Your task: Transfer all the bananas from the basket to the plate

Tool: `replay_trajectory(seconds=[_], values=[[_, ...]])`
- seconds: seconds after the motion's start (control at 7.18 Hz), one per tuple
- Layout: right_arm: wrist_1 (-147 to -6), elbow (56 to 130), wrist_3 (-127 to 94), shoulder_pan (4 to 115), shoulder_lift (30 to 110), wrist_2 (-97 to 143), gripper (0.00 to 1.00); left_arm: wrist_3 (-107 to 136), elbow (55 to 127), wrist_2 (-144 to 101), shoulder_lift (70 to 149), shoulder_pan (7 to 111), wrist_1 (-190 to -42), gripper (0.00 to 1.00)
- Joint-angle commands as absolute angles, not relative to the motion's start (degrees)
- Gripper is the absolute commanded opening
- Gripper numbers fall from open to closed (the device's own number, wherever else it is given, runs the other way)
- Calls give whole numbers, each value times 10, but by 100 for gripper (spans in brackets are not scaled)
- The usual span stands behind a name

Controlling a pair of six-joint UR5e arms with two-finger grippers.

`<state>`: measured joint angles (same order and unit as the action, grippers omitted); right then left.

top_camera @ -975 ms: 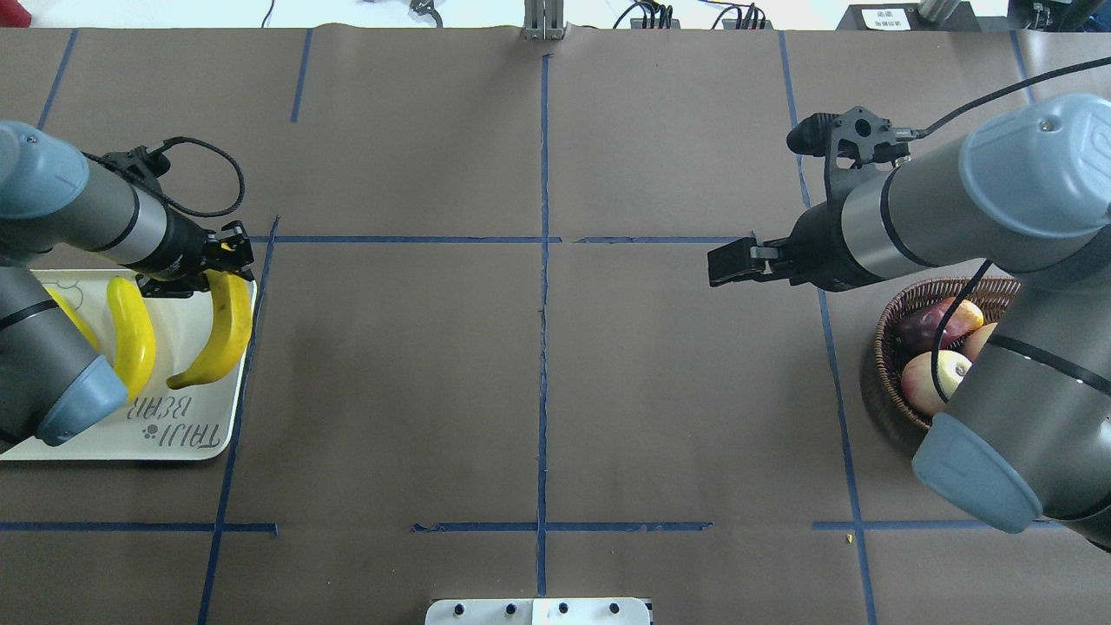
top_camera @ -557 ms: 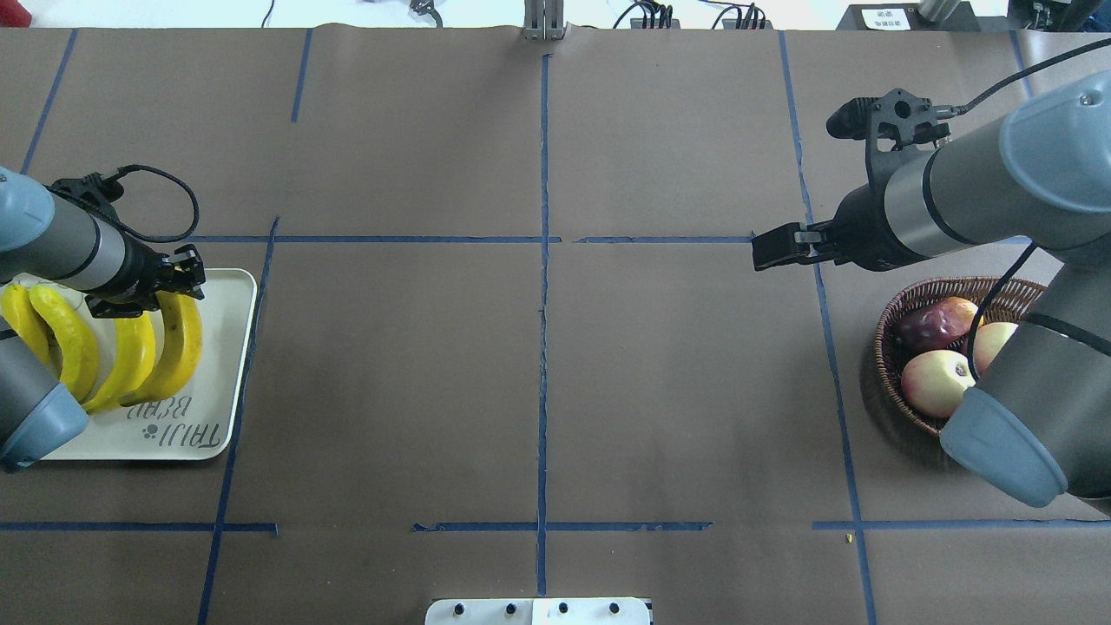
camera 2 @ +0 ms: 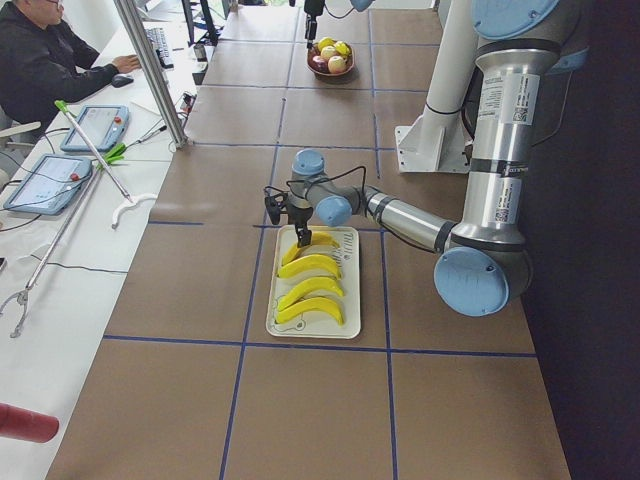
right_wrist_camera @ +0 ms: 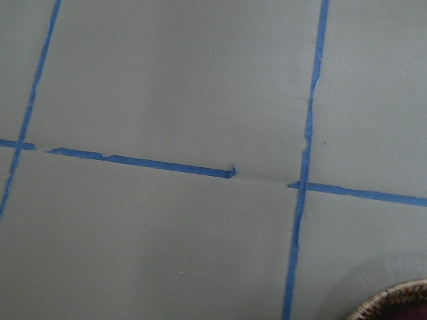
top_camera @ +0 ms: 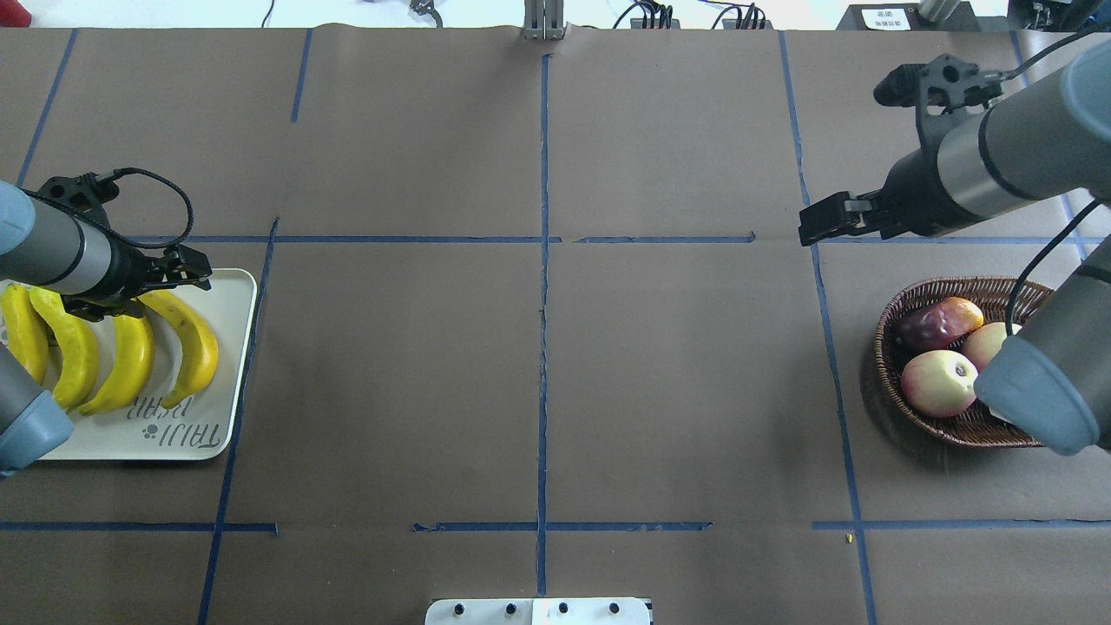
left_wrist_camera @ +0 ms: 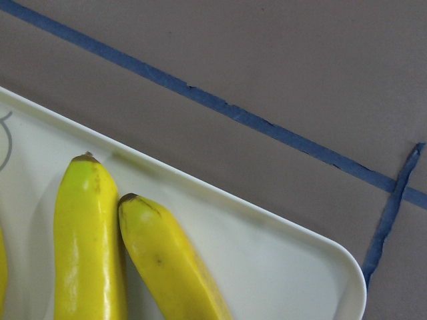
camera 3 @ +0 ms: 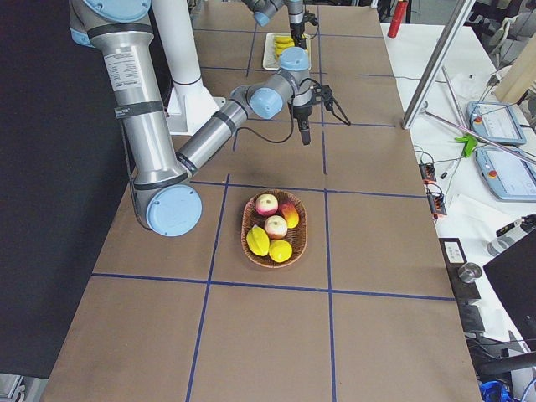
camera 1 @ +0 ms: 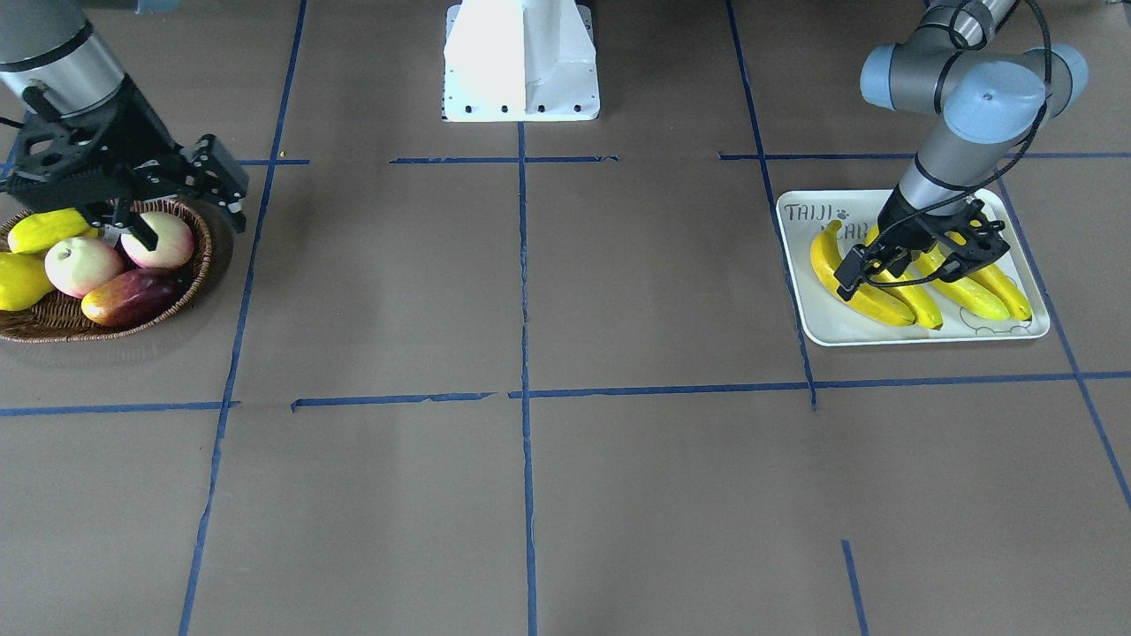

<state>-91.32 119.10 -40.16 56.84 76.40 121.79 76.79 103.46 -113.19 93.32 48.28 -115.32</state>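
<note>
All 4 bananas (top_camera: 187,334) lie on the plate (top_camera: 227,408). My left gripper (top_camera: 187,271) hovers spread over one; my right gripper (top_camera: 816,228) is wide open beside the basket (top_camera: 890,325).

even, bright overhead light; soft shadow beside the basket (top_camera: 894,408); right wrist view soft and washed-out

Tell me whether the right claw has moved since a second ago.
Yes. In the overhead view the right claw has drawn back toward the view's right, from well left of the long blue tape line to right over it.
</note>
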Motion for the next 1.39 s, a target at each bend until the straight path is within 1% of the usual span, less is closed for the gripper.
replay_trajectory(seconds=[0.0, 0.14, 0.42, 0.56, 0.7, 0.84, 0.97, 1.11, 1.25], values=[[-983, 1140, -199, 688, 773, 1281, 100, 604, 1080, -1183, 938, 558, -1056, 100], [-1016, 1112, -114, 746, 778, 1321, 100, 467, 1098, -1193, 942, 596, -983, 100], [-1024, 1070, 37, 837, 849, 1371, 100, 297, 1093, -1219, 942, 682, -907, 100], [-1019, 1047, 66, 854, 887, 1384, 100, 191, 1083, -1262, 936, 744, -877, 100], [-1015, 1029, 66, 868, 883, 1384, 100, 102, 1042, -1293, 933, 801, -869, 100], [-1007, 1021, 66, 882, 860, 1383, 100, 30, 972, -1342, 933, 867, -872, 100], [-994, 1018, 67, 882, 871, 1382, 100, -34, 902, -1379, 932, 901, -879, 100], [-992, 988, 69, 883, 882, 1385, 100, -58, 861, -1388, 925, 907, -882, 100], [-991, 964, 68, 892, 882, 1388, 100, -58, 864, -1388, 915, 908, -883, 100]])
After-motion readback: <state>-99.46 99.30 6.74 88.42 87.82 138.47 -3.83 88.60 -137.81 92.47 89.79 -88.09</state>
